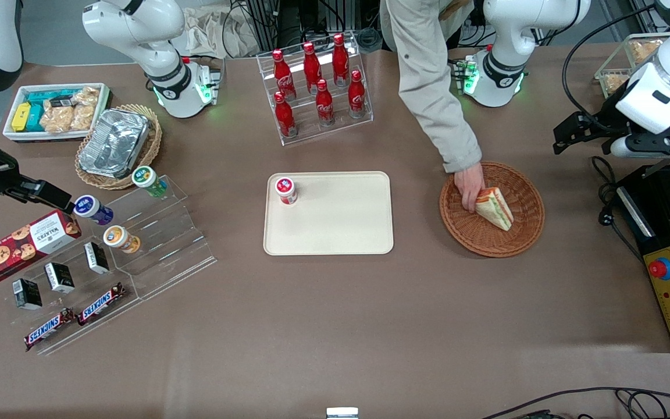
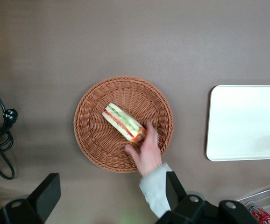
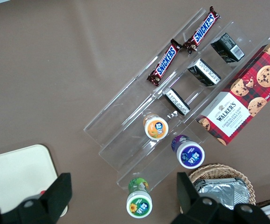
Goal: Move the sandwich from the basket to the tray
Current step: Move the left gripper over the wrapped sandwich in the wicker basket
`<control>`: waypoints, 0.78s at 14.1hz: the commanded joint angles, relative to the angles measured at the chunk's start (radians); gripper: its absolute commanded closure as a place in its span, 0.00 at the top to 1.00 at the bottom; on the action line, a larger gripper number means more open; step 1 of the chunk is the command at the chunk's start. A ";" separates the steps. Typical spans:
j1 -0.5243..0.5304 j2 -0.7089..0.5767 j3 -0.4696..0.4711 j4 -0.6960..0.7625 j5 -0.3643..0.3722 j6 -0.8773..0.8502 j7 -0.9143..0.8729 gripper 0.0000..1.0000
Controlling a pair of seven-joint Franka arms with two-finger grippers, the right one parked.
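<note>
gripper (image 1: 565,139) at right edge of front frame, raised above table beside basket (image 1: 524,233), fingers (image 2: 44,196) spread, holding nothing | person's hand (image 1: 470,185) rests on sandwich (image 1: 495,208) in basket | tray (image 1: 335,227) at centre carries red-capped cup (image 1: 285,190) | labels: Coca-Cola bottles (image 1: 317,81), Snickers bars (image 1: 73,319), Walkers box (image 1: 21,244)

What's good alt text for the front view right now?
A person's hand touches the sandwich in the basket. The tray beside it, toward the parked arm's end, holds a small red-lidded cup. The pincer hangs open above the table's working-arm end.
</note>
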 commanded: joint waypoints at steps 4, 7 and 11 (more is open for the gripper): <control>0.005 0.003 0.001 0.016 -0.017 -0.028 -0.004 1.00; 0.022 0.021 0.006 -0.034 -0.017 -0.078 0.010 1.00; 0.024 -0.050 0.003 -0.202 -0.017 0.073 0.009 1.00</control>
